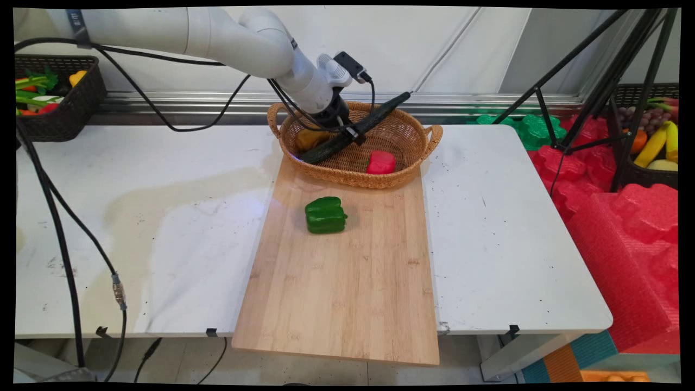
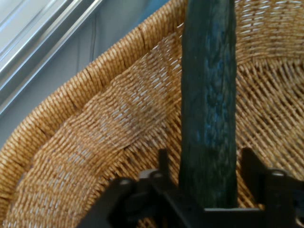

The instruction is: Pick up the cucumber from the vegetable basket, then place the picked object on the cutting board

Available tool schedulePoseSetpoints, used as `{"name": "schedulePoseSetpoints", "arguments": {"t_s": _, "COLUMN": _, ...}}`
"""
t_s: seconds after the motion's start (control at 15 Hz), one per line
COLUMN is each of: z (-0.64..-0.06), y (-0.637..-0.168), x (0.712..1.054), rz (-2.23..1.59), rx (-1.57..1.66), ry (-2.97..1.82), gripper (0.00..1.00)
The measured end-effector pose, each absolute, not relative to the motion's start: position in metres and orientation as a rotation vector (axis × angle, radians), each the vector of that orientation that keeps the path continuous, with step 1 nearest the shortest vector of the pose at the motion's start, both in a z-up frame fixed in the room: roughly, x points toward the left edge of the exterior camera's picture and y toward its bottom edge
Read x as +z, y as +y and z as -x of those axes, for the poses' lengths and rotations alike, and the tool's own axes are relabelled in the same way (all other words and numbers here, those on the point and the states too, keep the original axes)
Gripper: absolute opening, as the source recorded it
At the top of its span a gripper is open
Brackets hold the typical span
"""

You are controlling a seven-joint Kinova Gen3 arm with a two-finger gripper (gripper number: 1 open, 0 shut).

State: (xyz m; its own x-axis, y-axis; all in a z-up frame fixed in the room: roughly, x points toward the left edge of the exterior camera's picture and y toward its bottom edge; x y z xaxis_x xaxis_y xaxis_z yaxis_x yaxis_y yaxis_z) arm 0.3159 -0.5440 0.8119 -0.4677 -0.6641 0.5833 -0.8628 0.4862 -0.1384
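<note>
My gripper (image 1: 352,132) is down inside the wicker basket (image 1: 412,163), shut on a long dark green cucumber (image 1: 331,147). In the main view the cucumber lies tilted: its lower end is by the basket's near left rim and its upper end sticks out above the far rim. In the hand view the cucumber (image 2: 209,104) runs straight up from between the jaws, over the basket's woven wall (image 2: 95,142). A red pepper (image 1: 381,162) and a yellow-orange item (image 1: 308,139) lie in the basket. A green bell pepper (image 1: 326,215) sits on the wooden board (image 1: 347,293) in front.
The board reaches from the basket past the table's near edge. A dark basket of vegetables (image 1: 54,100) stands at the back left. A black tripod (image 1: 597,92), red foam (image 1: 624,228) and a fruit basket (image 1: 654,141) are off the table's right side. Black cables (image 1: 65,250) hang at the left.
</note>
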Motion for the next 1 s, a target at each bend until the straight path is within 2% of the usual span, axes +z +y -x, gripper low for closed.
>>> {"name": "schedulePoseSetpoints", "arguments": {"t_s": 0.2, "z": -0.315, "y": -0.545, "x": 0.811, "rz": -1.276, "rx": 0.599, "ry": -2.274, "gripper": 0.00}}
{"name": "schedulePoseSetpoints", "arguments": {"t_s": 0.53, "z": -0.314, "y": -0.535, "x": 0.829, "rz": -1.278, "rx": 0.655, "ry": -2.232, "gripper": 0.00}}
{"name": "schedulePoseSetpoints", "arguments": {"t_s": 0.8, "z": -0.312, "y": -0.513, "x": 0.868, "rz": -1.235, "rx": 0.737, "ry": -2.190, "gripper": 0.00}}
{"name": "schedulePoseSetpoints", "arguments": {"t_s": 1.0, "z": -0.306, "y": -0.484, "x": 0.911, "rz": -1.170, "rx": 0.800, "ry": -2.158, "gripper": 0.00}}
